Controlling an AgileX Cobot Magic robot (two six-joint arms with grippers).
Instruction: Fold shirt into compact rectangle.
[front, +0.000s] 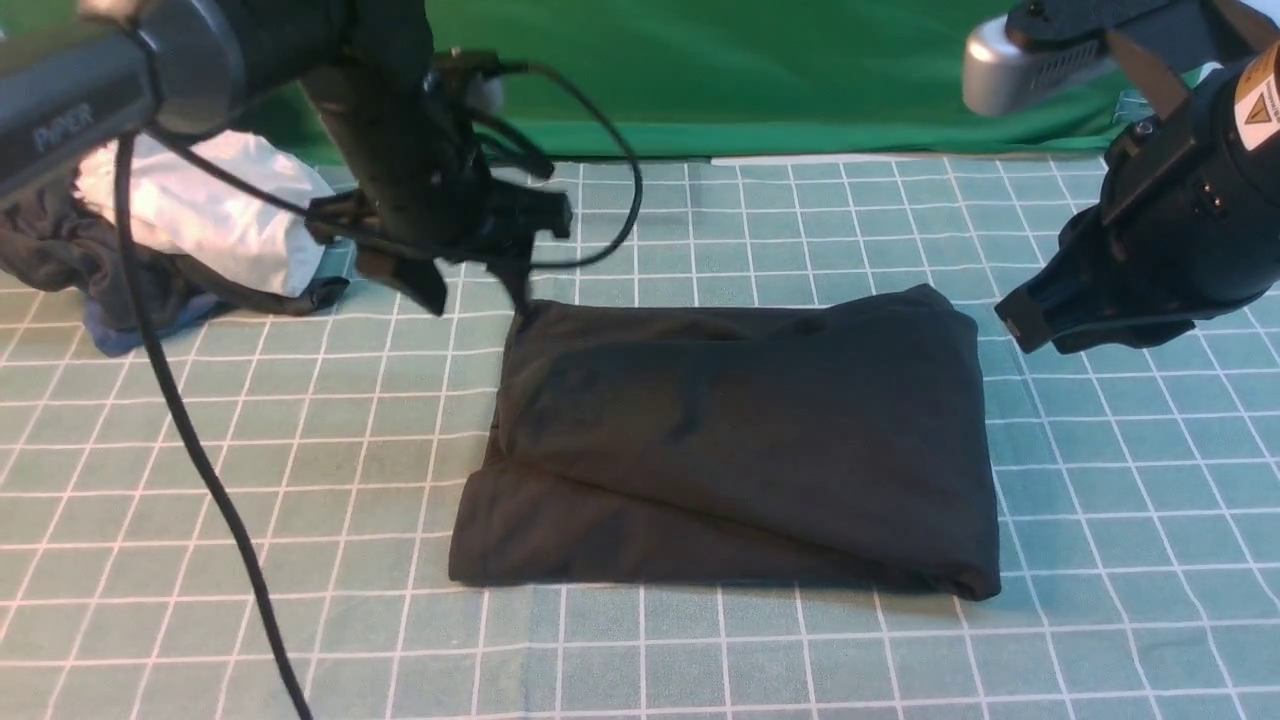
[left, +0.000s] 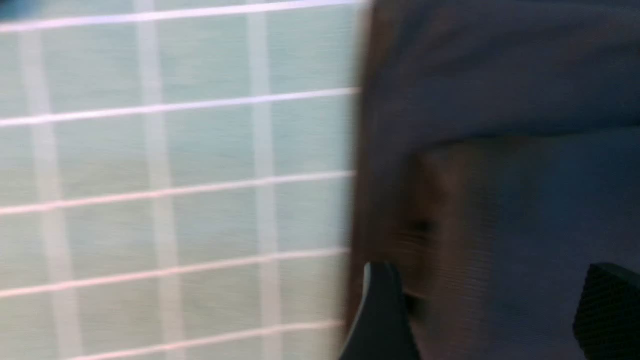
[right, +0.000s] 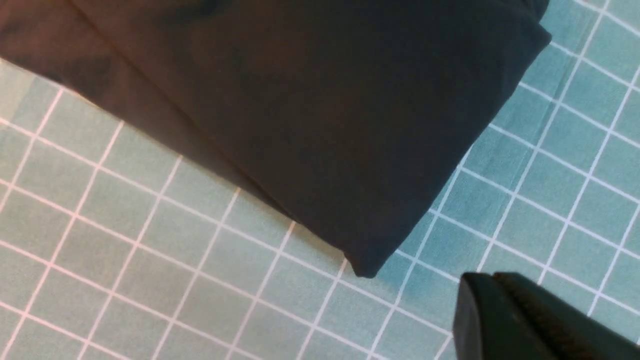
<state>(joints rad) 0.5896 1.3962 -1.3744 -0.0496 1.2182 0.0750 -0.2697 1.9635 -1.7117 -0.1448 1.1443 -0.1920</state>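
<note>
The black shirt (front: 740, 450) lies folded into a rough rectangle in the middle of the checked teal table cloth, with a lower layer sticking out along its near-left edge. My left gripper (front: 480, 300) hangs open over the shirt's far-left corner, one fingertip right at that corner. In the left wrist view its fingers stand wide apart (left: 492, 300) with blurred dark shirt fabric (left: 500, 100) beneath and nothing pinched. My right gripper (front: 1015, 330) is shut and empty, hovering just right of the shirt's far-right corner. The right wrist view has its shut tips (right: 492, 285) off the shirt (right: 325, 100).
A heap of white, dark grey and blue clothes (front: 200, 230) lies at the far left. A bright green backdrop cloth (front: 800, 80) closes the back. The left arm's black cable (front: 200, 450) hangs down across the near-left of the table.
</note>
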